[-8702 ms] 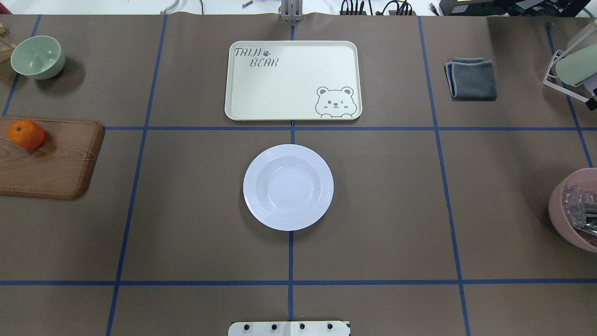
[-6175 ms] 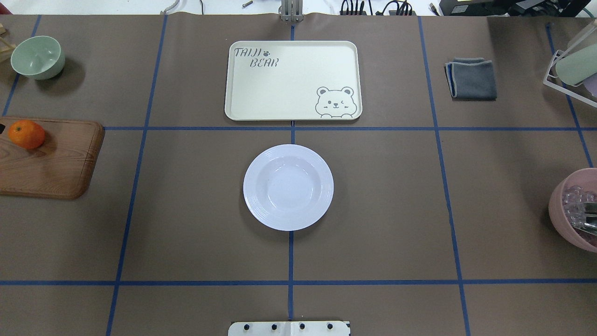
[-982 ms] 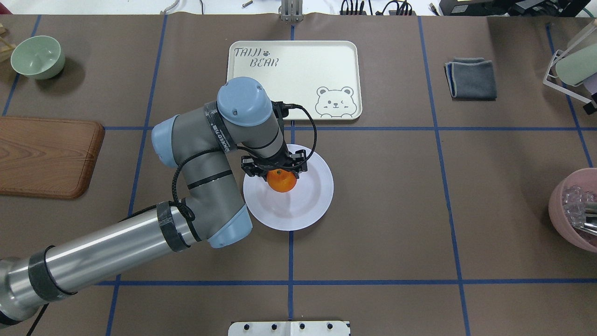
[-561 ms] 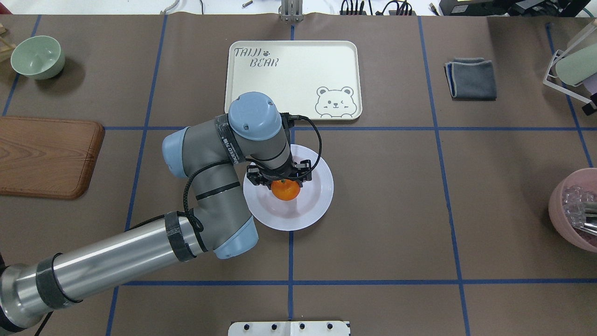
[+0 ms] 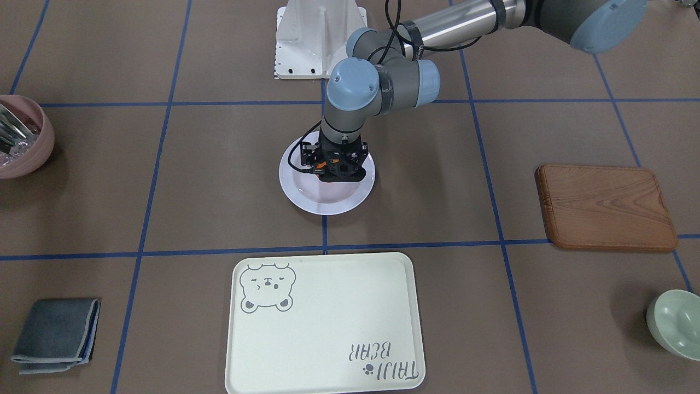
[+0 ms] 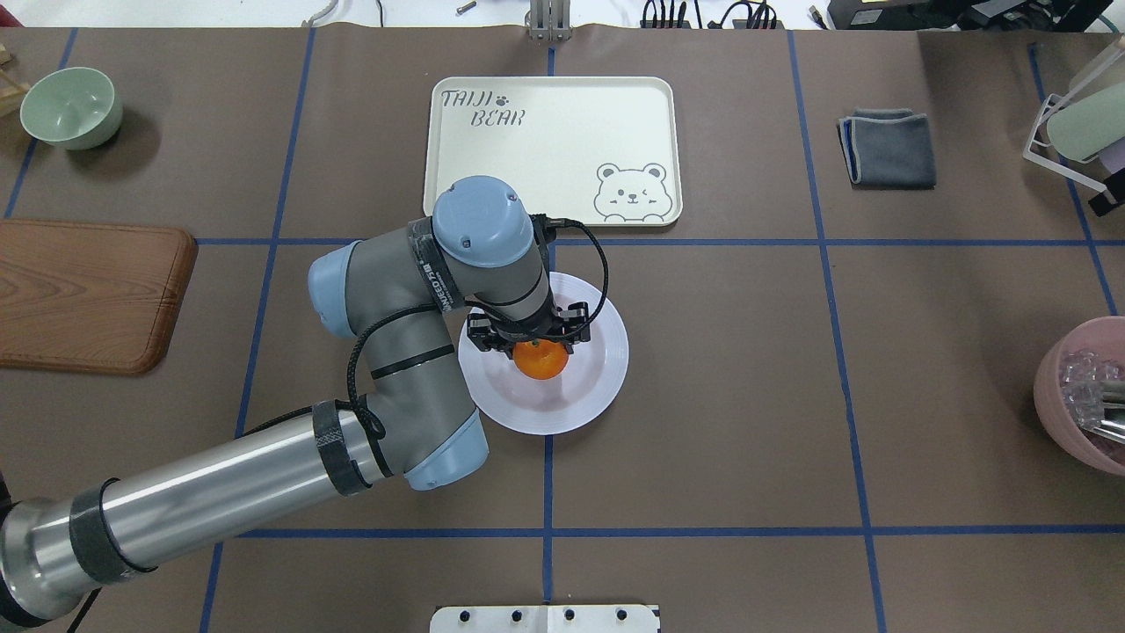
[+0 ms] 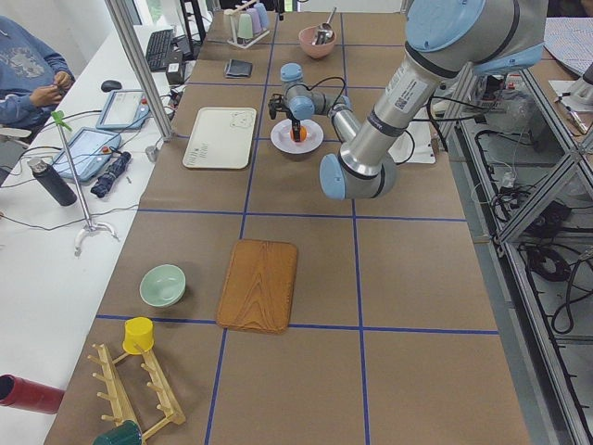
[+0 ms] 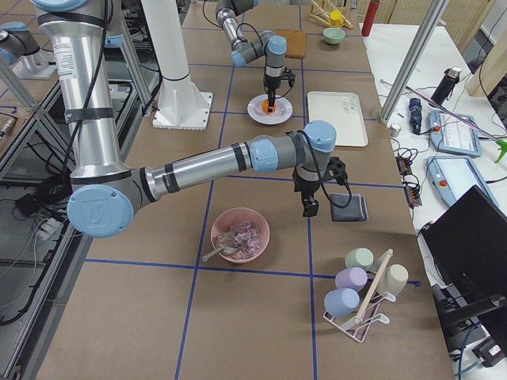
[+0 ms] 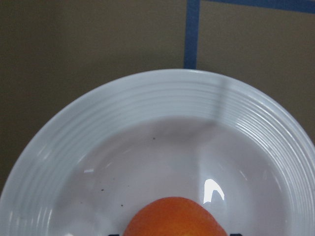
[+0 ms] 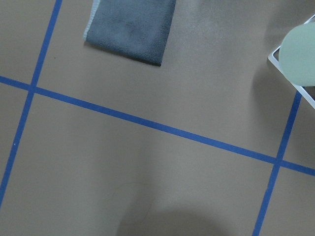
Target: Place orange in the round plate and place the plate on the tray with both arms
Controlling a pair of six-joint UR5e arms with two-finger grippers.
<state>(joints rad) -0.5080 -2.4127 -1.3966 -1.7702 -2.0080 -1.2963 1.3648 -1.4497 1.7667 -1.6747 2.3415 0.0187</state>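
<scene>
The orange (image 6: 541, 360) sits low in the well of the round white plate (image 6: 606, 387) at the table's middle, with my left gripper (image 6: 528, 338) opening around it from above. In the front-facing view the black left gripper (image 5: 334, 167) hides nearly all of the fruit over the plate (image 5: 306, 197). The left wrist view shows the orange (image 9: 173, 219) at the bottom edge inside the plate's ridged rim (image 9: 162, 93). The cream tray (image 6: 552, 151) lies just beyond the plate. My right gripper (image 8: 307, 207) hangs above the table near the grey cloth; I cannot tell whether it is open or shut.
A wooden board (image 6: 88, 294) and a green bowl (image 6: 70, 107) lie at the left. The folded grey cloth (image 6: 888, 148), a cup rack (image 6: 1077, 132) and a pink bowl (image 6: 1081, 396) stand at the right. A person (image 7: 32, 69) sits beyond the table's side.
The orange left the wooden board in my left gripper. Over the last second it moved slightly right and lower into the plate's well; since 0.6 s ago almost nothing has shifted.
</scene>
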